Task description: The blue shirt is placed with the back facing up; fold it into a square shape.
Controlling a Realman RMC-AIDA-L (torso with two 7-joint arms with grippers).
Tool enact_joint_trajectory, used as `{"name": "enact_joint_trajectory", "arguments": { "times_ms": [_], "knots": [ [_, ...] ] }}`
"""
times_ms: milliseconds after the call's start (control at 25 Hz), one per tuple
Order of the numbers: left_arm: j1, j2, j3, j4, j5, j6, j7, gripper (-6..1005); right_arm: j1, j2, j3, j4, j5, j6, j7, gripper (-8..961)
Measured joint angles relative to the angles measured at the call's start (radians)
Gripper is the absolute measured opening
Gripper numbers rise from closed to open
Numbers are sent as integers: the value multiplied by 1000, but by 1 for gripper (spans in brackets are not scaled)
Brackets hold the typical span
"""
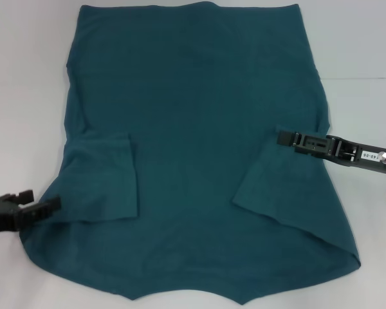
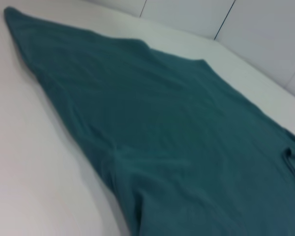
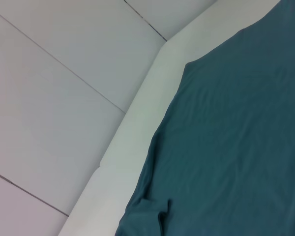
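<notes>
So the blue shirt pretty much fills the white table, spread flat, collar end toward the robot and the hem at the far side. Both sleeves are already folded in over the body: the left sleeve lies as a flap near the left side, and the right sleeve angles inward on the other side.

The left gripper sits low at the shirt's near-left edge, right by the shoulder corner, with its fingertips at the fabric's border. It's not pinching the cloth, but I honestly can't tell how far it's open. The right gripper reaches in from the right and sits over the shirt's right side, its tip right at the top edge of the folded right sleeve. Same deal there: it's seen side-on, but it's open, not clenched on fabric.

Edges-wise, the shirt's far hem runs to the top of the head view, and the near collar edge sits just above the bottom. There's bare table strip down both sides, wider on the left. The left wrist view shows the cloth lying smooth with a few soft wrinkles, and the right wrist view shows the table edge just beside the shirt, with tiled floor beyond it.
</notes>
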Motion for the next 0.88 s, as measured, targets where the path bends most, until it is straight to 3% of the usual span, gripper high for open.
{"name": "enact_joint_trajectory", "arguments": {
  "times_ms": [880],
  "knots": [
    [13,-1,-23,-3,109,-3,-1,768,0,1,0,2,0,7,2,916]
  ]
}}
